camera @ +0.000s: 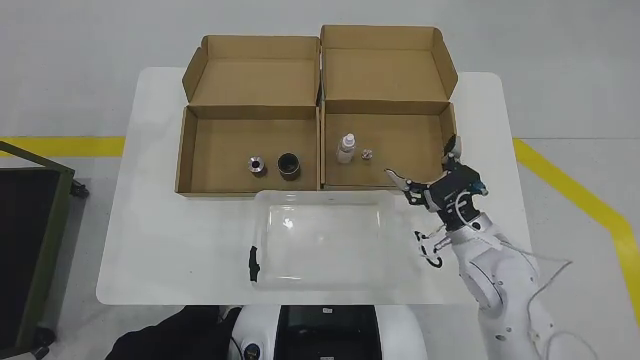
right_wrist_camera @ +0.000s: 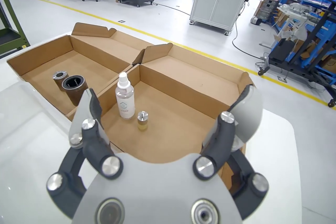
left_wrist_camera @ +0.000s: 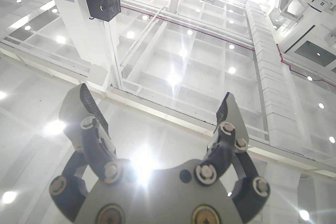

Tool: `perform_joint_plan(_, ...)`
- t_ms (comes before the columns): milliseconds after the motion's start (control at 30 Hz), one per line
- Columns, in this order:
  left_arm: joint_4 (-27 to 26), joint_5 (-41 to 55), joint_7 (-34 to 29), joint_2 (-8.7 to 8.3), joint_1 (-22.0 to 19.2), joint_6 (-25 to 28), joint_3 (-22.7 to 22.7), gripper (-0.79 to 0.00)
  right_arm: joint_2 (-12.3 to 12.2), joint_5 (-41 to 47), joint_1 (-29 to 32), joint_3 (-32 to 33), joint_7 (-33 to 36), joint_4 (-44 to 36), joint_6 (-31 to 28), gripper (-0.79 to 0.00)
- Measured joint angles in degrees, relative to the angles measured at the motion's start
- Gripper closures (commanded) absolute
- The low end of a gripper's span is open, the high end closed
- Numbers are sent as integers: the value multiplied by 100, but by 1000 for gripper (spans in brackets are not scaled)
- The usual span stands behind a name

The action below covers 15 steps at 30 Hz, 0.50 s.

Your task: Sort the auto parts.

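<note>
Two open cardboard boxes sit side by side on the white table. The left box (camera: 215, 165) holds a small metal bushing (camera: 256, 165) and a dark cylindrical sleeve (camera: 289, 165). In the right box (camera: 420, 155) stand a small white spray bottle (camera: 346, 147) and a tiny brass fitting (camera: 368, 152). My right gripper (camera: 425, 172) hovers open at the right box's front right corner, nothing between its fingers; its wrist view shows the bottle (right_wrist_camera: 125, 99), fitting (right_wrist_camera: 142, 120), sleeve (right_wrist_camera: 74, 90) and bushing (right_wrist_camera: 59, 80). My left gripper (left_wrist_camera: 157, 101) is open, pointing up at the ceiling.
A clear plastic tray (camera: 322, 235) lies at the table's front, just in front of the boxes. Both box lids (camera: 380, 60) stand folded back toward the far edge. A dark cart (camera: 30, 240) stands on the floor left of the table.
</note>
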<state>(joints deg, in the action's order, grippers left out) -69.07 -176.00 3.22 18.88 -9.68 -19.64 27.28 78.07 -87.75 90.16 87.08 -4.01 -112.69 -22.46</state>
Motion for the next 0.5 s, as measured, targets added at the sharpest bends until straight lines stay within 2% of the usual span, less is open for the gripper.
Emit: perform_joint_plan(500,0,0,0,0,0,0,0,-784,-16,95,42,66,-97,13,12,-784)
